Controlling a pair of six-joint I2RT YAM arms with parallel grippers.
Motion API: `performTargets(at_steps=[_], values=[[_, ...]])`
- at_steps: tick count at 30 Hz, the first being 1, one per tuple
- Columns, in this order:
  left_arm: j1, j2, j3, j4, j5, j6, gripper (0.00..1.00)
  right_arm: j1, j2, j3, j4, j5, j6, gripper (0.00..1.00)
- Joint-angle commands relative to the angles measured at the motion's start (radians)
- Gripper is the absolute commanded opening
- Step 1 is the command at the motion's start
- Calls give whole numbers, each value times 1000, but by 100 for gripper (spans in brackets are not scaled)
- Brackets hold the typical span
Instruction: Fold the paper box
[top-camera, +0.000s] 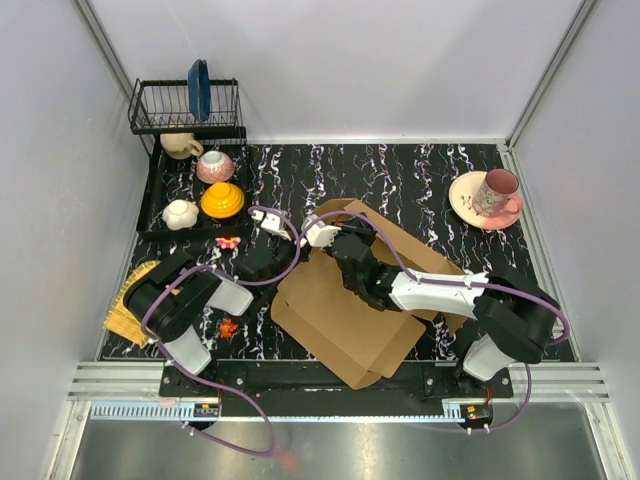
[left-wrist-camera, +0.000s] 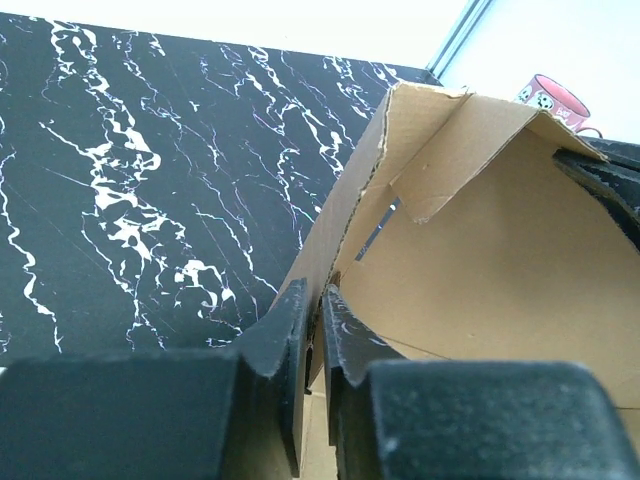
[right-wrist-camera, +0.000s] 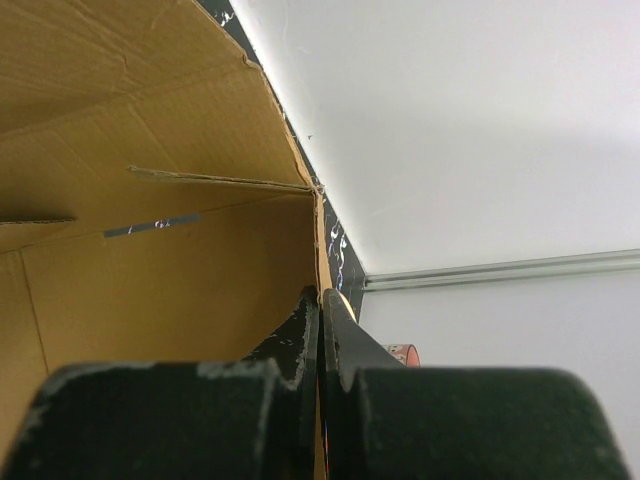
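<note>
The paper box (top-camera: 345, 320) is a brown cardboard die-cut sheet, partly raised, in the middle of the black marbled table. My left gripper (top-camera: 287, 250) is at its left edge. In the left wrist view the gripper (left-wrist-camera: 318, 312) is shut on the rim of an upright cardboard wall (left-wrist-camera: 470, 250). My right gripper (top-camera: 333, 243) reaches over the sheet to its far left corner. In the right wrist view the gripper (right-wrist-camera: 321, 305) is shut on the edge of a raised cardboard panel (right-wrist-camera: 150, 270). Both pinch the raised rim, on either side of a corner.
A pink mug on a saucer (top-camera: 495, 192) stands far right and shows in the left wrist view (left-wrist-camera: 555, 100). A wire rack with a blue plate (top-camera: 199, 90) and a tray of cups and bowls (top-camera: 214, 166) stand far left. A yellow mat (top-camera: 130, 300) lies at the left edge.
</note>
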Motion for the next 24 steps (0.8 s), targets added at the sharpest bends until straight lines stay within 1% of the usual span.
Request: performTargets(at_steps=[1,8,18,24], values=[[4,-23,18,377,36,-10,7,-3,21,14,-34,-34,68,0],[-24,-69,-3,377,47,-44,0,-1,36,18,-22,-28,66,0],[-114,-57,-44,377,18,-41,0,-3,37,18,-22,-22,72,0],[-153,-6,-12,377,1,-56,0,-1,33,14,-31,-22,88,0]])
